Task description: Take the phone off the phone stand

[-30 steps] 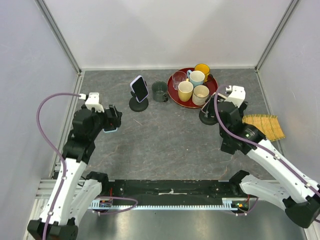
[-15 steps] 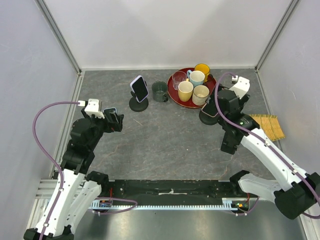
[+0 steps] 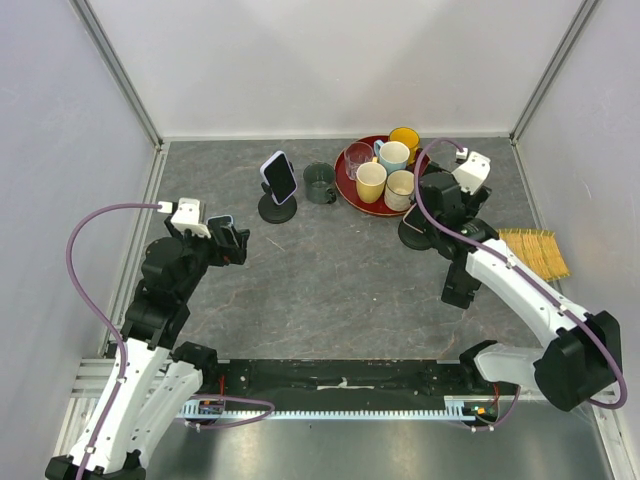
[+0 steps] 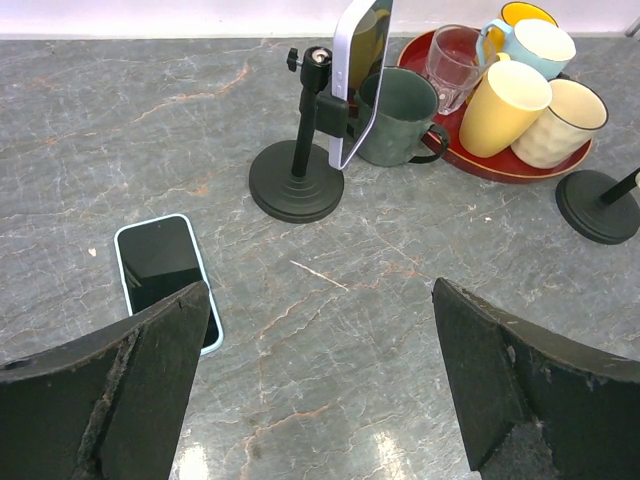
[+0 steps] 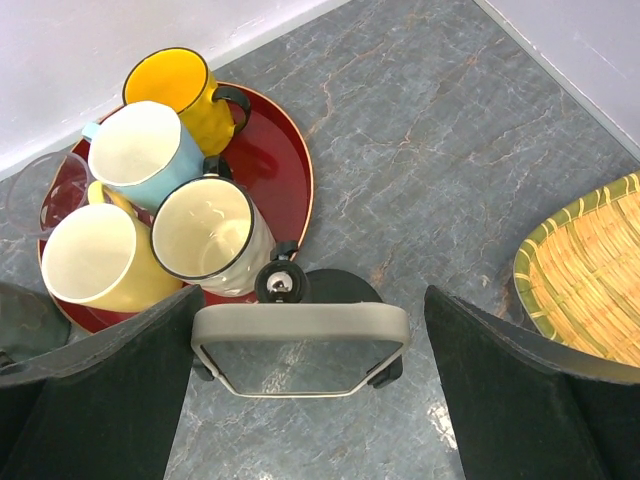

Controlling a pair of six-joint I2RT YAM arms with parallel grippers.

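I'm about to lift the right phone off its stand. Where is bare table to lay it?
Best: the wide bare middle of the table, bordered by the flat phone, left stand and right stand. A narrower strip lies between right stand and mat. Crowded: the tray of cups and the mug behind.

I can read no words, brands, numbers or signs in any of my views. The flat phone (image 4: 165, 280) below my left wrist camera shows only a dark screen. The mounted phone (image 5: 300, 352) below my right wrist camera shows only a blank, reflecting face.
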